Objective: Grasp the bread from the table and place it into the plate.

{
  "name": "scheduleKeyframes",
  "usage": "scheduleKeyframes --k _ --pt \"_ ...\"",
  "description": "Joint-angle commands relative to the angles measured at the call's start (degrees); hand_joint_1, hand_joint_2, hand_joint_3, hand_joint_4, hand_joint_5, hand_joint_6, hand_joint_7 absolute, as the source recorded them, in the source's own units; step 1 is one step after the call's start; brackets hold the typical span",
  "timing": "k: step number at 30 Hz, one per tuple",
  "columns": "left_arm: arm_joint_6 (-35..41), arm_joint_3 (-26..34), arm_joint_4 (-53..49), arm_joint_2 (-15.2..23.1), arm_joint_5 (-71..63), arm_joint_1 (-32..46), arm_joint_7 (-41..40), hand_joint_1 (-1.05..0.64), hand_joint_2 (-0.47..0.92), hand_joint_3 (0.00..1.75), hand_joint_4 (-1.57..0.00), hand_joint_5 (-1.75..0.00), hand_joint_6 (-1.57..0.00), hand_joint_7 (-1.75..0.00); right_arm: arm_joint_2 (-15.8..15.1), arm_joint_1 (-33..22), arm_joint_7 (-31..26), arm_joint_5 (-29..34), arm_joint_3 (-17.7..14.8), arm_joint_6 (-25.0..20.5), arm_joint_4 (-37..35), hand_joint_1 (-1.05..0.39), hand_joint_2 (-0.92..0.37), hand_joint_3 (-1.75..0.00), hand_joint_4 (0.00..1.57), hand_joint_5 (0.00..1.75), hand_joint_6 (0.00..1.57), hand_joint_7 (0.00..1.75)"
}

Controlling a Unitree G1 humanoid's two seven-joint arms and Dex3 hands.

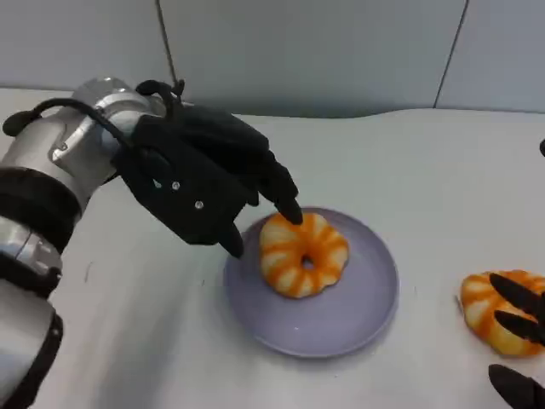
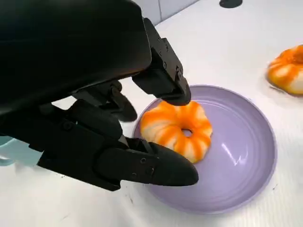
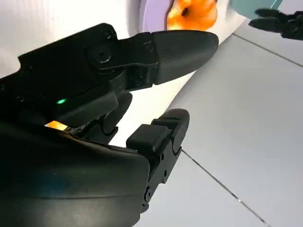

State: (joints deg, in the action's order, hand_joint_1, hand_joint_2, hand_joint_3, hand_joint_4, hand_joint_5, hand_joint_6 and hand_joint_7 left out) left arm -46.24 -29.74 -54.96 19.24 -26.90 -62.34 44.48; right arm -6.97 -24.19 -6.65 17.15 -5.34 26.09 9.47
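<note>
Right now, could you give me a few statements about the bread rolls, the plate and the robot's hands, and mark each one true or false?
1. An orange-and-white ring-shaped bread lies in the purple plate. True.
2. The left hand is at the plate's edge, fingers on either side of that bread. True.
3. The plate is stacked with two breads. False: it holds one; a second bread lies on the white table beside the plate.
4. The right hand carries the second bread in the air. False: that bread rests on the table, with the hand's fingers beside it.
5. The plate is square. False: it is round.
</note>
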Motion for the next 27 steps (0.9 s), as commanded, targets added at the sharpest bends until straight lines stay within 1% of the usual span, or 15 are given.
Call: scheduleKeyframes --k 1,3,6,8,10,14,15,18,21,22,23,24,25,26,27 --pt "-1.30 1.42 -1.02 0.57 1.27 1.65 -1.85 -0.80 0.92 0.26 -0.58 -0.05 -0.67 -0.04 -0.19 -0.15 -0.37 -0.47 -0.19 0.61 0.08 -0.34 -0.92 -0.37 0.83 0.01 0.62 0.00" --pt "-1.50 1.68 -1.13 0.58 1.43 1.77 -2.03 -0.80 0.92 0.25 -0.60 -0.06 -0.68 -0.05 -0.20 -0.13 -0.40 -0.45 -0.19 0.68 0.02 -0.34 -0.92 -0.37 0.83 0.01 0.62 0.00" --pt "-2.36 10.75 -1.81 2.69 14.50 9.09 0.68 -0.73 0.92 0.25 -0.69 -0.11 -0.70 -0.05 -0.20 -0.15 -0.50 -0.39 -0.23 0.85 -0.05 -0.34 -0.92 -0.36 0.84 0.01 0.62 0.00" --pt "0.07 15.41 -1.88 3.34 22.92 12.68 6.75 -0.68 0.92 0.24 -0.73 -0.14 -0.71 -0.05 -0.08 -0.25 -0.41 -0.59 -0.27 0.50 0.11 -0.34 -0.92 -0.36 0.83 0.01 0.62 0.00" --pt "2.86 18.30 -1.46 4.23 27.86 14.98 11.27 -0.68 0.92 0.23 -0.76 -0.16 -0.71 -0.04 -0.04 -0.30 -0.34 -0.73 -0.29 0.36 0.18 -0.35 -0.92 -0.36 0.83 0.01 0.62 0.00" --pt "8.98 24.93 -0.60 5.43 35.81 19.88 16.23 -0.72 0.92 0.22 -0.72 -0.15 -0.70 -0.03 -0.06 -0.22 -0.34 -0.70 -0.35 0.29 0.27 -0.35 -0.92 -0.36 0.82 0.01 0.62 0.00" --pt "10.41 26.73 -0.19 5.60 37.74 21.30 16.96 -0.69 0.92 0.20 -0.72 -0.15 -0.68 -0.02 -0.08 -0.22 -0.29 -0.77 -0.36 0.26 0.26 -0.34 -0.92 -0.35 0.84 0.01 0.63 0.00" --pt "13.14 30.82 1.97 5.92 41.42 25.06 17.27 -0.67 0.92 0.20 -0.73 -0.15 -0.66 0.00 -0.27 -0.13 -0.18 -0.83 -0.36 0.60 0.00 -0.34 -0.92 -0.35 0.84 0.01 0.63 0.00" --pt "13.92 33.11 6.57 5.26 41.50 29.62 12.64 -0.67 0.92 0.18 -0.79 -0.19 -0.71 -0.03 -0.41 0.15 -0.41 -0.64 -0.43 1.21 -0.59 -0.33 -0.92 -0.35 0.83 0.01 0.63 0.00" --pt "14.83 33.69 8.47 4.59 41.43 31.43 10.63 -0.64 0.92 0.14 -0.73 -0.43 -0.77 -0.04 -0.38 0.11 -0.43 -0.54 -0.42 1.13 -0.55 -0.33 -0.92 -0.35 0.84 0.01 0.63 0.00" --pt "16.31 33.98 10.81 3.98 40.83 33.53 7.99 -0.61 0.92 0.11 -0.62 -0.78 -0.83 -0.07 -0.26 0.00 -0.41 -0.44 -0.40 0.73 -0.32 -0.33 -0.92 -0.35 0.85 0.01 0.63 0.00" --pt "18.38 34.07 13.35 3.51 40.14 35.76 5.32 -0.59 0.92 0.09 -0.52 -1.09 -0.87 -0.11 -0.08 -0.10 -0.47 -0.28 -0.38 0.26 -0.04 -0.34 -0.92 -0.35 0.86 0.02 0.63 0.00" --pt "20.55 33.96 15.81 3.30 39.40 37.69 3.04 -0.58 0.92 0.06 -0.46 -1.33 -0.84 -0.30 0.08 -0.17 -0.50 -0.17 -0.36 -0.15 0.22 -0.34 -0.92 -0.35 0.86 0.02 0.63 0.00" --pt "23.33 33.57 18.44 3.40 38.36 39.58 0.94 -0.57 0.92 0.06 -0.42 -1.55 -0.64 -0.82 0.14 -0.21 -0.50 -0.16 -0.36 -0.31 0.35 -0.35 -0.92 -0.35 0.87 0.03 0.63 0.00" --pt "25.94 33.13 20.76 3.59 37.30 41.09 -0.81 -0.56 0.92 0.05 -0.42 -1.64 -0.54 -1.10 0.17 -0.23 -0.50 -0.19 -0.36 -0.31 0.40 -0.35 -0.92 -0.35 0.88 0.03 0.63 0.00"
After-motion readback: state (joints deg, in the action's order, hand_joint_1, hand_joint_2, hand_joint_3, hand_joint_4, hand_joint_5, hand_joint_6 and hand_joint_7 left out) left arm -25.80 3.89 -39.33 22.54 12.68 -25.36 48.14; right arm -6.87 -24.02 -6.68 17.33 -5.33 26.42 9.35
